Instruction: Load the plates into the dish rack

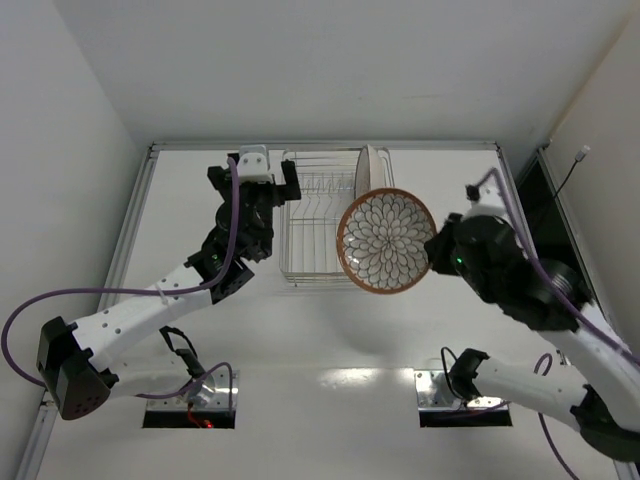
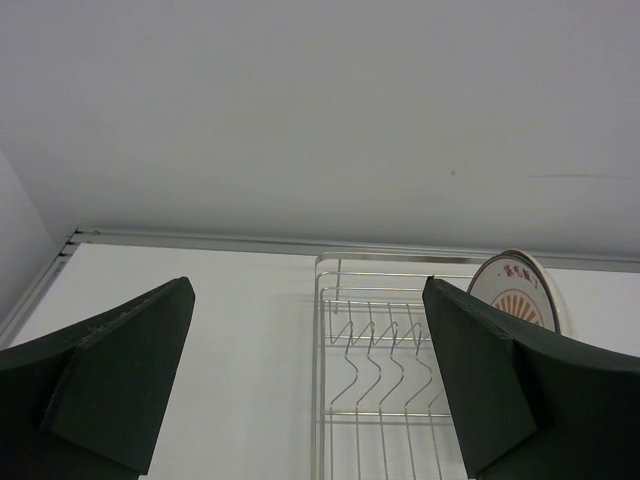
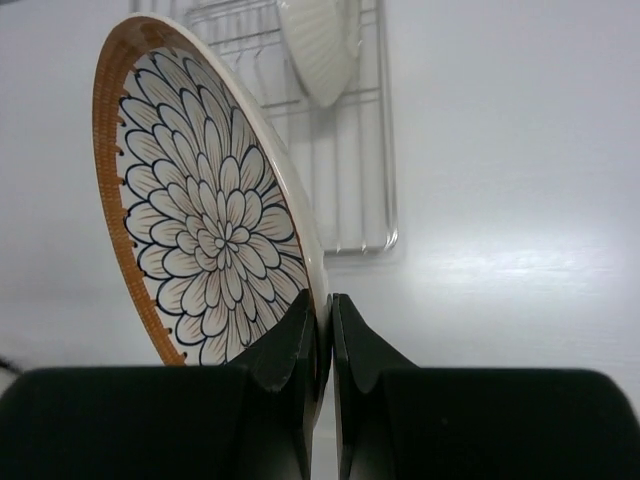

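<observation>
Rack [image 1: 318, 215] of thin silver wire sits on the white table [image 1: 300, 340] toward its far edge, between the two arms. A small plate [image 1: 372, 168] stands upright on its edge in the far right part of the rack, among the wire prongs [image 2: 372, 350]. The left wrist view shows one side of it, white with an orange sunburst ring. The right wrist view shows it as a pale ribbed disc. Whether a second small plate stands right behind it, I cannot tell.

The big plate [image 1: 386, 240] has a terracotta rim and a white petal flower outlined in dark lines, and it is lifted off the table. The right gripper [image 3: 322, 305] is clamped on its rim, one finger on the patterned face and one on the back. Seen from above, it pinches the plate's right edge. The plate is tilted, with its face turned up and toward the left. It hangs over the rack's near right corner, on the near side of the small plate.

The left gripper [image 2: 306, 290] is spread wide with nothing between its fingers. It hovers by the rack's far left corner and points toward the far wall. In its wrist view the rack's left rail shows in the gap between the fingers.
</observation>
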Available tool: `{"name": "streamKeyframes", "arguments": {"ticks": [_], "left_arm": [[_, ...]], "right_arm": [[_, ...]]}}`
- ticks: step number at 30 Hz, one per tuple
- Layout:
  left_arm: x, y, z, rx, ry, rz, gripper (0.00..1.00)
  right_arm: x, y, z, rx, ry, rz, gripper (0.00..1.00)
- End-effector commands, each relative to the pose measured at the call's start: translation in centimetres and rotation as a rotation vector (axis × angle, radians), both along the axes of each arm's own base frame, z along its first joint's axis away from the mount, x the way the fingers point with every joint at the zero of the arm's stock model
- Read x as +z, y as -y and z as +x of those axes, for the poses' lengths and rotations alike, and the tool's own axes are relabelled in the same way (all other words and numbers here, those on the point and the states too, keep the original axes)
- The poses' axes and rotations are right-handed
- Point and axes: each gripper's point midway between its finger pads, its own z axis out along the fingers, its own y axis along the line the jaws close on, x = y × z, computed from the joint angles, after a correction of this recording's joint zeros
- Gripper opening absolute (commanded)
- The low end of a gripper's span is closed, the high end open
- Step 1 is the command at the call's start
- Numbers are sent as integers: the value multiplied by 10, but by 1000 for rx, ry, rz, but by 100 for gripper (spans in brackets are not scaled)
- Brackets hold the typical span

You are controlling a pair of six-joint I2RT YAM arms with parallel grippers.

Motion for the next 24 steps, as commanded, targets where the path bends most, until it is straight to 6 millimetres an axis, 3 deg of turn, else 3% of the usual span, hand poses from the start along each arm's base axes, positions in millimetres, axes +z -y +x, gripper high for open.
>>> {"name": "streamKeyframes", "arguments": {"ticks": [1, 4, 6, 7, 9, 10, 11, 13, 14, 16, 17, 18, 19, 24], "left_arm": [[16, -6, -5, 16, 47, -55, 100], [16, -6, -5, 16, 47, -55, 100], [16, -8, -5, 27, 45, -58, 100], [15, -9, -5, 35, 43, -60, 100], [17, -10, -5, 37, 49, -59, 100], [16, -12, -6, 46, 47, -61, 100], [18, -12, -6, 46, 53, -67, 100], [18, -12, -6, 46, 53, -68, 100], [18, -12, -6, 46, 53, -68, 100], [21, -15, -8, 55, 56, -77, 100], [17, -15, -7, 56, 50, -61, 100], [18, -15, -8, 56, 55, -67, 100], [18, -15, -8, 56, 56, -68, 100], [22, -20, -10, 67, 65, -76, 100]], "right_arm": [[50, -12, 61, -172, 155, -59, 0], [59, -26, 92, -224, 178, -170, 0], [76, -30, 108, -265, 223, -202, 0], [67, -36, 121, -287, 209, -267, 0], [80, -45, 134, -298, 232, -291, 0], [69, -54, 149, -325, 218, -345, 0], [80, -57, 155, -340, 231, -355, 0], [78, -61, 167, -370, 226, -424, 0], [76, -74, 181, -377, 223, -449, 0], [77, -83, 191, -389, 227, -519, 0], [90, -86, 196, -411, 249, -511, 0], [77, -95, 207, -403, 233, -576, 0], [83, -94, 209, -432, 246, -592, 0], [68, -90, 219, -478, 231, -699, 0]]}}
